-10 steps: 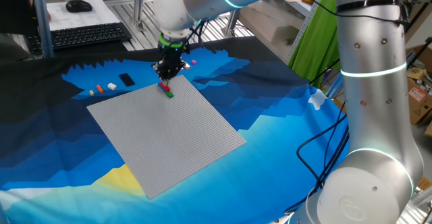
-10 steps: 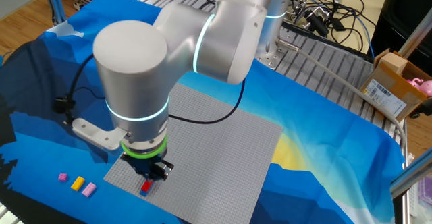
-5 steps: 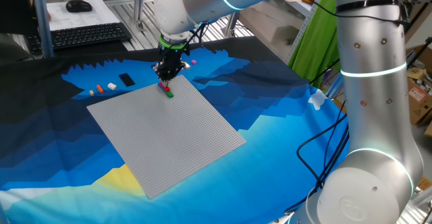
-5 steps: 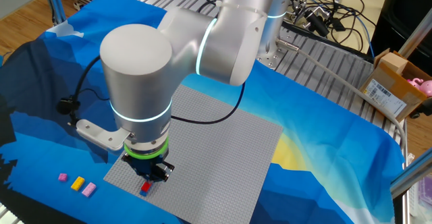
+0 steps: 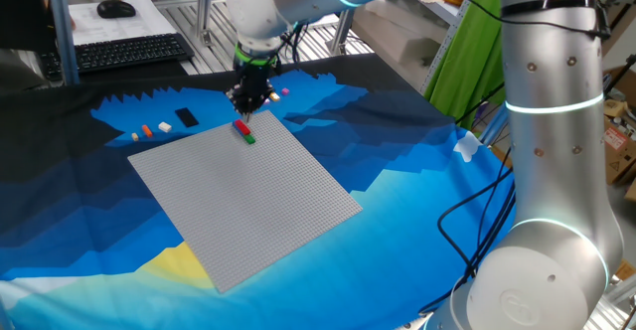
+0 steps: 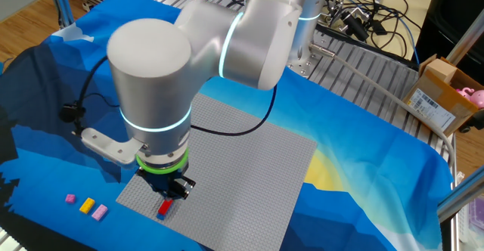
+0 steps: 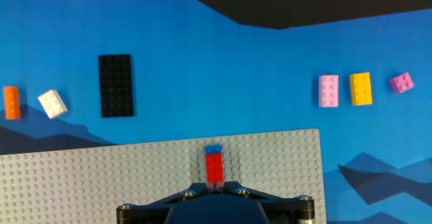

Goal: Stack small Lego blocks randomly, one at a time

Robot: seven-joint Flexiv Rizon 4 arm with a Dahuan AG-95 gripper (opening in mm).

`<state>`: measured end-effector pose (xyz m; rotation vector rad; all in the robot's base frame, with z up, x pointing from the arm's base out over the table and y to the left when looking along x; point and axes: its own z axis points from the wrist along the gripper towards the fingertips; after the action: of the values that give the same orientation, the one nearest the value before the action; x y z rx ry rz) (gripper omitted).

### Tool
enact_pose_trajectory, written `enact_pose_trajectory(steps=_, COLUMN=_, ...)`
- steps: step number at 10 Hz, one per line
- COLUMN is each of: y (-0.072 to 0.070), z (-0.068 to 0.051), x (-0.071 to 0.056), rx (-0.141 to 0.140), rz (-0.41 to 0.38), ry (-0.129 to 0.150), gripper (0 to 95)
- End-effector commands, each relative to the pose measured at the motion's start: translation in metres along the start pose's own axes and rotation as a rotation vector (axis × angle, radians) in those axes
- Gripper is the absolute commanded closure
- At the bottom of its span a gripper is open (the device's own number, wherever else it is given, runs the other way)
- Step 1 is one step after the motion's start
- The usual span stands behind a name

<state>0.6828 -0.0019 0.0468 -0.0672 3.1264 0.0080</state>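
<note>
Your claw (image 7: 214, 191) is shut tight and holds nothing. The pink brick (image 7: 329, 91) looks light, hard and slippery. Pinch its long sides.

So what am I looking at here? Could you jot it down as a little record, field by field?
Surface: blue cloth with a grey studded baseplate
Robot hand: gripper, shut, holding nothing, pointing down just above the stack
Stack on the plate: red block, with a blue block showing at its far end in the hand view; a green block beside it in one fixed view
Loose on one side: orange block, white block, black plate
Loose on the other side: pink block, yellow block, purple block
</note>
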Motion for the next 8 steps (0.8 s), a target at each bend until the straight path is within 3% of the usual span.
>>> enact_pose_trajectory(steps=1, y=-0.001, z=-0.006, x=0.003, rx=-0.001, rz=0.004, ry=-0.011, gripper=95.0)
enact_pose_trajectory(steps=2, y=-0.001, z=-0.008, x=0.003, rx=-0.007, rz=0.002, ry=-0.005, gripper=95.0)
enact_pose_trajectory(steps=4, y=-0.002, z=-0.013, x=0.007, rx=-0.044, rz=0.01, ry=0.053, gripper=95.0)
enact_pose_trajectory(steps=8, y=-0.004, z=-0.013, x=0.015, rx=-0.061, rz=0.074, ry=0.077, gripper=95.0)
